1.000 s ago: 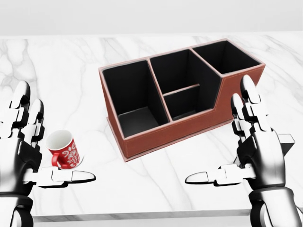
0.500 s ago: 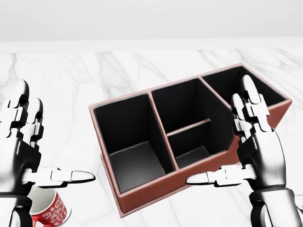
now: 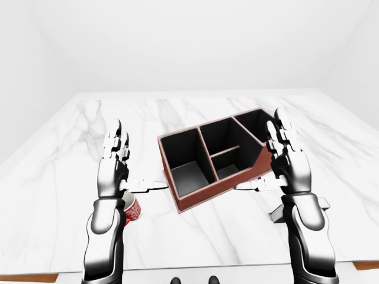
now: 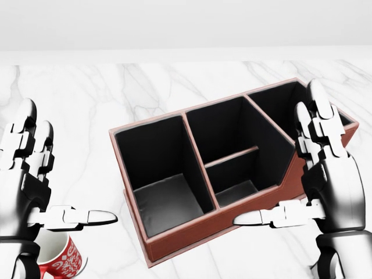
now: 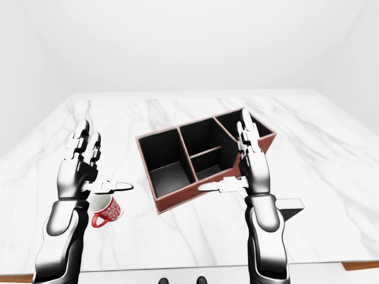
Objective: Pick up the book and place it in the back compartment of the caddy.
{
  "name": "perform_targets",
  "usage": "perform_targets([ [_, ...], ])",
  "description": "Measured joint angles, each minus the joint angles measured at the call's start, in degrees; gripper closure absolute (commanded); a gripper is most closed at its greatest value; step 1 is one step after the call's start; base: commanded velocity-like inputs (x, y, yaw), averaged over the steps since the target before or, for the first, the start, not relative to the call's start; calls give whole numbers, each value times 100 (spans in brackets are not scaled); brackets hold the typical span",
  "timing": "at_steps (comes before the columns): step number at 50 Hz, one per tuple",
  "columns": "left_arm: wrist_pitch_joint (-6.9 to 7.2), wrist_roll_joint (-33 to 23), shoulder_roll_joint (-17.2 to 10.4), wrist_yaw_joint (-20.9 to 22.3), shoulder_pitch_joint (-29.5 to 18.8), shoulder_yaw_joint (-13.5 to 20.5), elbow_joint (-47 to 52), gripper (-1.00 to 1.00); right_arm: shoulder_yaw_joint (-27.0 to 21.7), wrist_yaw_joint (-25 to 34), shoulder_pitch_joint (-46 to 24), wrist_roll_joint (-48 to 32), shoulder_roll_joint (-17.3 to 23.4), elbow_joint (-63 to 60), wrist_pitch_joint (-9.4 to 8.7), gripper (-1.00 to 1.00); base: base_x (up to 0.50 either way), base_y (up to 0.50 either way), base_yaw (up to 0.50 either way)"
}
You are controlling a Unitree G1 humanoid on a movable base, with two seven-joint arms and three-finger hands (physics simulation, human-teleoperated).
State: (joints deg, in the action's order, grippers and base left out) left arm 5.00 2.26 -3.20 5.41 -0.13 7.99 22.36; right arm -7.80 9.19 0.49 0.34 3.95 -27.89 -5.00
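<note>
While both hands [image 3: 113, 171] [image 3: 288, 165] are held open and empty, the mug [image 5: 106, 210] at seven o'clock of the caddy [image 4: 221, 174] could be toppled; the book is partly seen.

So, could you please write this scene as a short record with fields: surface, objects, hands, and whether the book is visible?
surface: white marble table
caddy: brown with black inside, four compartments, all look empty
mug: red and white, below the left hand, left of the caddy in the right-eye view
left hand: open, fingers up, holds nothing
right hand: open, fingers up, over the right end of the caddy in the head view
book: partly seen, behind the right forearm
</note>
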Motion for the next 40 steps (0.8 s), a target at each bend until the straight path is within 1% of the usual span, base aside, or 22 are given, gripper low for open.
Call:
perform_targets([
  [18,0,-15,2,-2,6,-10,-39,-100,-564,359,-119,-966,320,-347,0,-100,0,0,0],
  [30,0,-15,-2,-4,-1,-3,-42,-100,-881,815,-74,-1825,497,-524,0,-100,0,0,0],
  [40,0,-14,-4,-6,2,6,-26,-100,-1199,1185,-45,-2380,605,-675,0,-100,0,0,0],
])
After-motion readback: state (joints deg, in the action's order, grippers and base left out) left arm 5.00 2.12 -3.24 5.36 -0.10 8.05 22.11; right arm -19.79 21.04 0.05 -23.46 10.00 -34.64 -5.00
